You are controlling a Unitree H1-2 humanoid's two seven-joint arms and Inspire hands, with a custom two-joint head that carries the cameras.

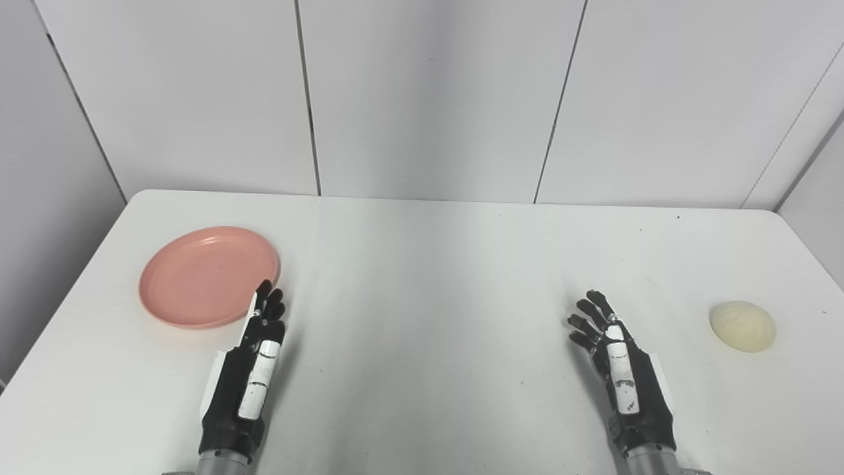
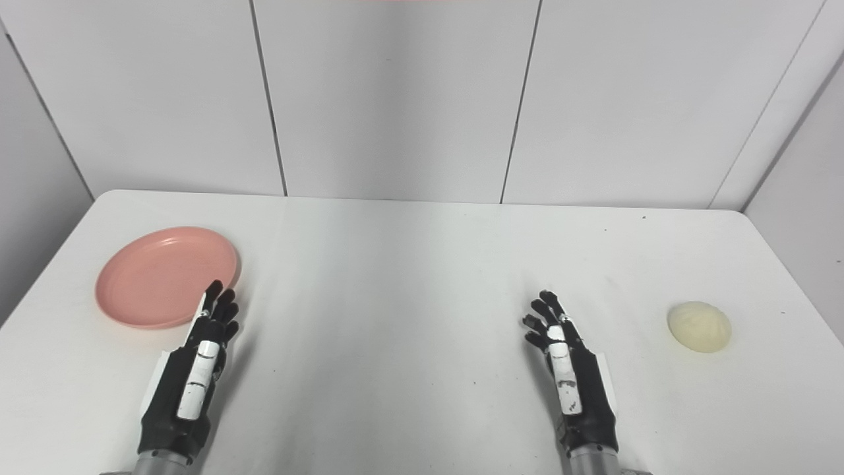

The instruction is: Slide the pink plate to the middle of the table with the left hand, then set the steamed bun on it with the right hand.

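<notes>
The left hand (image 1: pixel 254 359) holds nothing, its fingers straight and close together, tips overlapping the near rim of the pink plate (image 1: pixel 198 277) at the table's left; contact cannot be judged. The right hand (image 1: pixel 620 369), fingers loosely spread, is empty, well apart from the steamed bun (image 1: pixel 743 325) on the right. The white table (image 1: pixel 428 277) meets grey wall panels (image 1: pixel 428 92); both forearms are cut off below.

Two head-mounted views, side by side, looking down and forward over the white desk (image 1: pixel 422 264) toward the panelled wall (image 1: pixel 422 92); near-identical coverage, slightly offset sideways.
</notes>
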